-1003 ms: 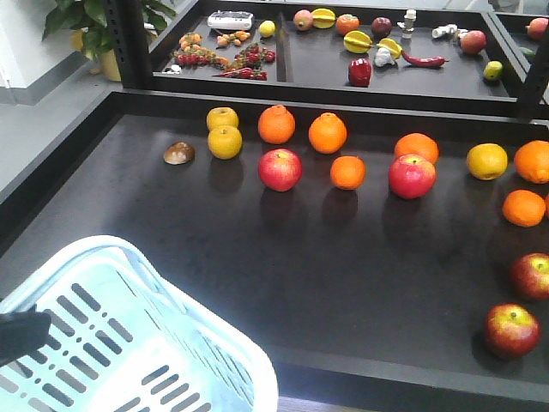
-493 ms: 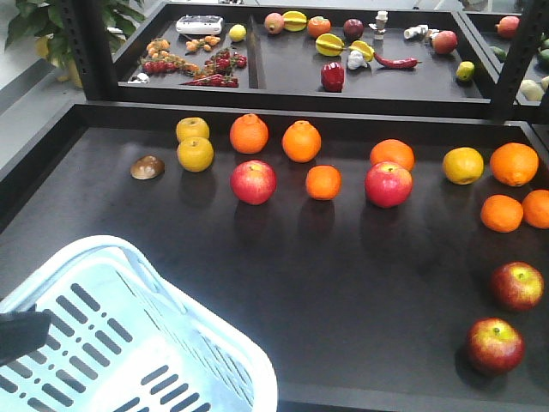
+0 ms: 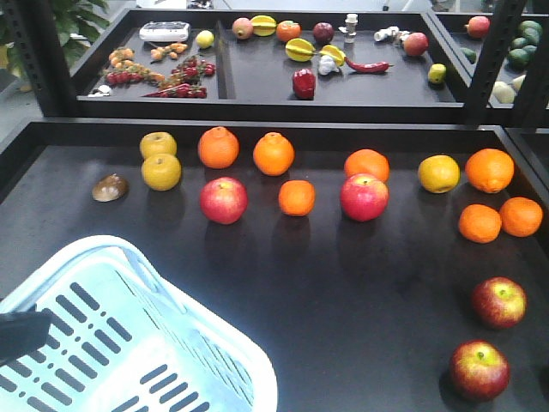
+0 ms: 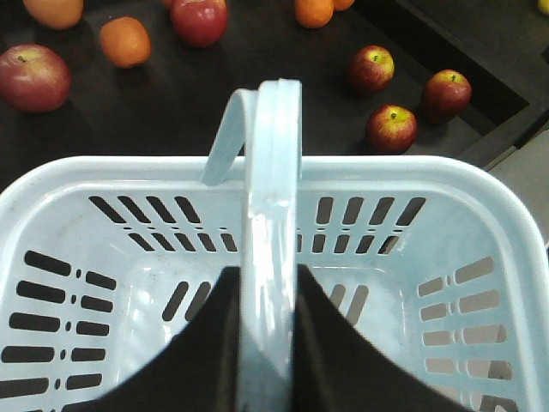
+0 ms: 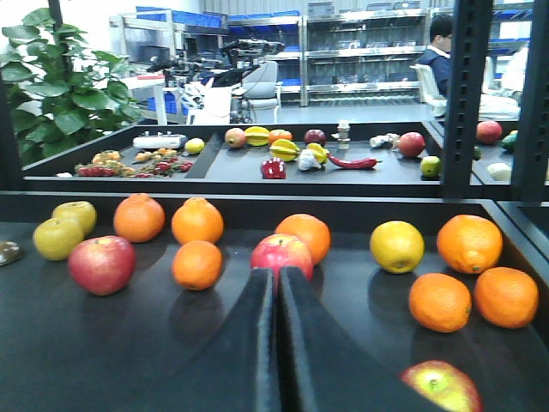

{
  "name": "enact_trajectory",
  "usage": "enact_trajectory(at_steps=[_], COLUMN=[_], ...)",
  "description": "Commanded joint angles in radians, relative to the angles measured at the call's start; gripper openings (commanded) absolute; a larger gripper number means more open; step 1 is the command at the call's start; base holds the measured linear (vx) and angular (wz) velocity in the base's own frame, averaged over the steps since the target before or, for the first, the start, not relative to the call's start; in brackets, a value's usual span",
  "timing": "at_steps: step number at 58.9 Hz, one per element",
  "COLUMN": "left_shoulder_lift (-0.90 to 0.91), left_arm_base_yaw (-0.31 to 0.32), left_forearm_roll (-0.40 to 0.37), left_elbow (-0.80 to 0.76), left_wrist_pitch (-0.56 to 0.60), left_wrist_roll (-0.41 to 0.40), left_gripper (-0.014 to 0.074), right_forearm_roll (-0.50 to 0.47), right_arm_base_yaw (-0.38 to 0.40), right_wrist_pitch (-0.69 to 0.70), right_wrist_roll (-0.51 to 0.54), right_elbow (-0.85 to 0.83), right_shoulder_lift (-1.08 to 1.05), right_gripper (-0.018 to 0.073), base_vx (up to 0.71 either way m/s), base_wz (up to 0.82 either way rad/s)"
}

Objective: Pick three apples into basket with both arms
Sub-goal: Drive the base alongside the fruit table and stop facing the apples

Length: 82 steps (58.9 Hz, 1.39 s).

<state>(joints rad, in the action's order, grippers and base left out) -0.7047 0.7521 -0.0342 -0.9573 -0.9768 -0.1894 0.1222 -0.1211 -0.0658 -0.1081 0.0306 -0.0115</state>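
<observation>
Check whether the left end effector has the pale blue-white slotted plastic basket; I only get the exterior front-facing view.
Observer: Yes; left wrist view shows the left end effector shut on the basket's raised pale blue handle.
Operator: And the other side?
Observer: Right end effector is shut, nothing between its fingers.
Operator: Targets at front right? My frame clips there.
Observer: Three dark red apples sit grouped on the black tabletop, beyond the basket.
</observation>
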Motion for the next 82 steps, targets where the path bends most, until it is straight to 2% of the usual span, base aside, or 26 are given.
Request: enact_trajectory(at_steps=[1,82], left_shoulder_lift=[0.0,0.0], left_arm_base_yaw=[0.001,0.001], left_forearm_roll=[-0.005,-0.005], left_elbow=[-0.024,-0.024], left_wrist_pitch=[0.086,0.086], left_wrist_roll=[-0.011,-0.011], left_gripper=[-0.0006,-0.0006], right_forearm_roll=[0.007,0.007], right_arm_base_yaw=[0.005,0.005], right_wrist_pitch=[0.072,0.072], right_wrist_roll=[0.008,0.008], right_elbow=[0.009,0.009], right_shoulder_lift=[-0.012,-0.012], right_gripper=[-0.0005,-0.0005], base_vx=[0.11,0.05], base_wz=[-0.14,-0.05])
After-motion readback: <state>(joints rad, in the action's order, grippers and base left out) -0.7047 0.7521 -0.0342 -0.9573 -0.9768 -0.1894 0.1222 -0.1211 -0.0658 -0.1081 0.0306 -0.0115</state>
